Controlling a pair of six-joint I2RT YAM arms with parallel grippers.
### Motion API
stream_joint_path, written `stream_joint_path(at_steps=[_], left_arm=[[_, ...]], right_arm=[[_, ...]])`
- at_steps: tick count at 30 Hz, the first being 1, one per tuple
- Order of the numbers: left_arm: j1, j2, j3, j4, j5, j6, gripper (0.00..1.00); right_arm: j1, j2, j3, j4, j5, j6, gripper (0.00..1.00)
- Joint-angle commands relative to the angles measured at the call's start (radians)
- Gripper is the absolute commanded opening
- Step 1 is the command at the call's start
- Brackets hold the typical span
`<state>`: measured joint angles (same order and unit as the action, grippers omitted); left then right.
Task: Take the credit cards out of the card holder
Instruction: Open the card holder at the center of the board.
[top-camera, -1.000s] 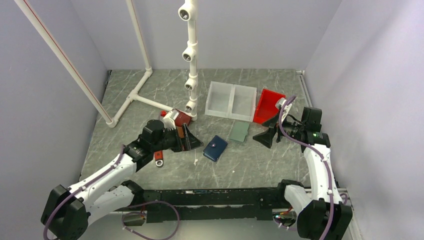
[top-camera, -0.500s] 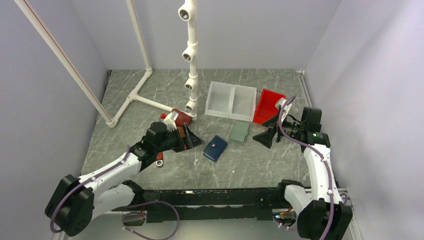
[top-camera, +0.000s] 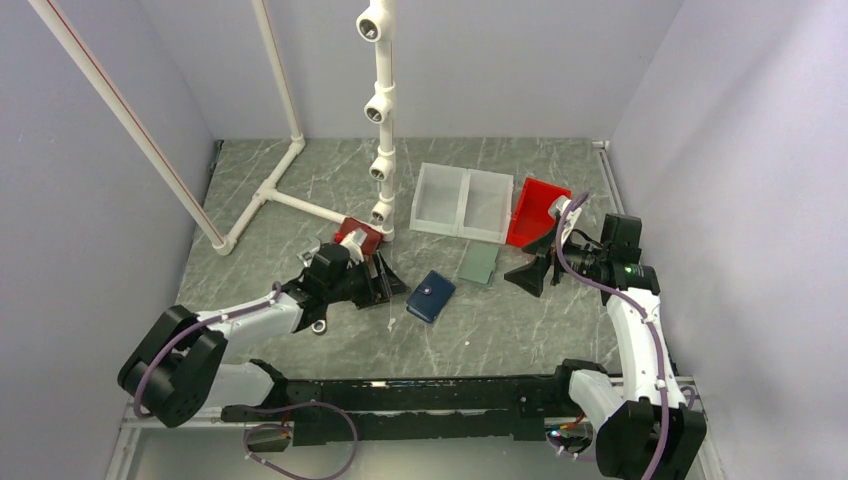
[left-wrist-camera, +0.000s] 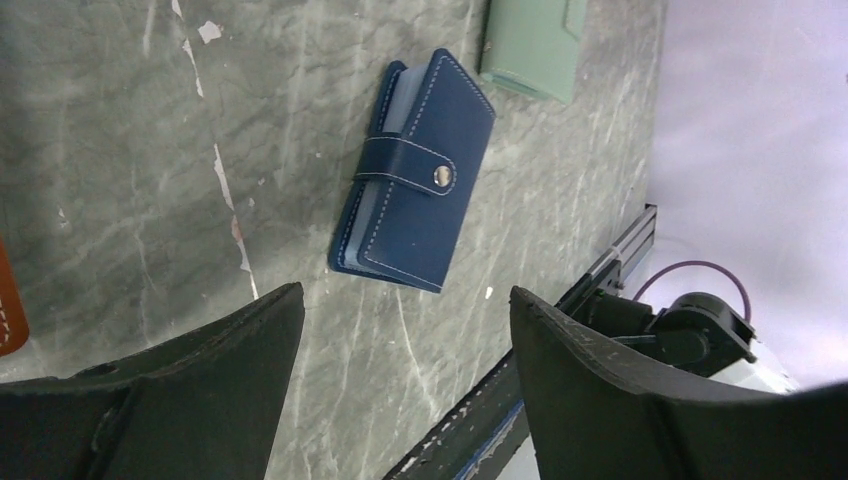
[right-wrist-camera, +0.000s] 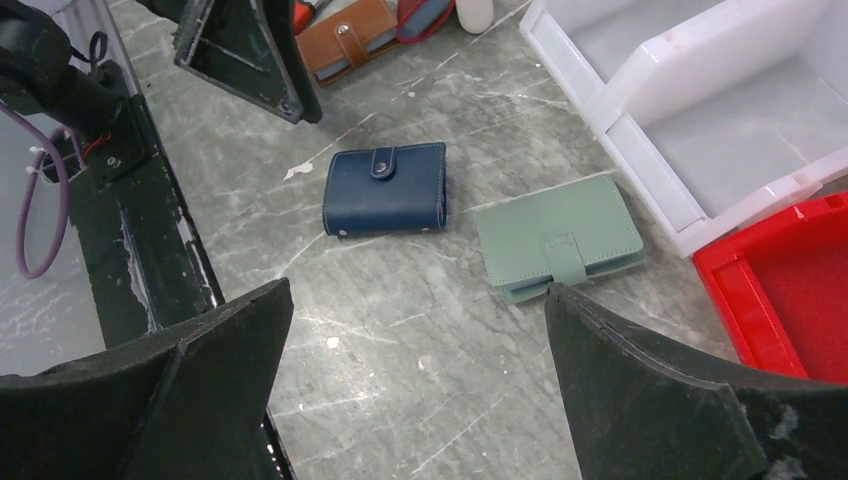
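Approach step: the card holder (top-camera: 431, 297) lies snapped shut on the desk (top-camera: 500, 325), between the two arms, no cards showing. The left tool (left-wrist-camera: 400, 320) hovers near it, jaws apart, empty. The right tool (right-wrist-camera: 417, 295) is spread wide, empty too. Next, I'd say: pin it, pop the strap. The green wallet (right-wrist-camera: 560, 245) sits close alongside, so mind that.

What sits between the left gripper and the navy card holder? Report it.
Nothing visible: only bare table separates the open left gripper from the closed card holder. The green wallet lies beyond it.
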<state>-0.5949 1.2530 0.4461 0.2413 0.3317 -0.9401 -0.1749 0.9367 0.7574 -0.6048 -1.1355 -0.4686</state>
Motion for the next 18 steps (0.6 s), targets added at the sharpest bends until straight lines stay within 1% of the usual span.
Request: stream_joint_path(at_steps=[1, 8, 18], left_arm=[[-0.014, 0.048, 0.062, 0.008, -0.017, 0.021, 0.78], [-0.045, 0.126, 0.103, -0.004, -0.021, 0.039, 0.72], [-0.055, 0.218, 0.146, -0.006, -0.02, 0.063, 0.58]], right_arm=[[0.006, -0.007, 0.025, 0.014, -0.013, -0.024, 1.0], [0.011, -0.008, 0.025, 0.015, -0.012, -0.025, 1.0], [0.023, -0.009, 0.029, 0.007, -0.007, -0.031, 1.0]])
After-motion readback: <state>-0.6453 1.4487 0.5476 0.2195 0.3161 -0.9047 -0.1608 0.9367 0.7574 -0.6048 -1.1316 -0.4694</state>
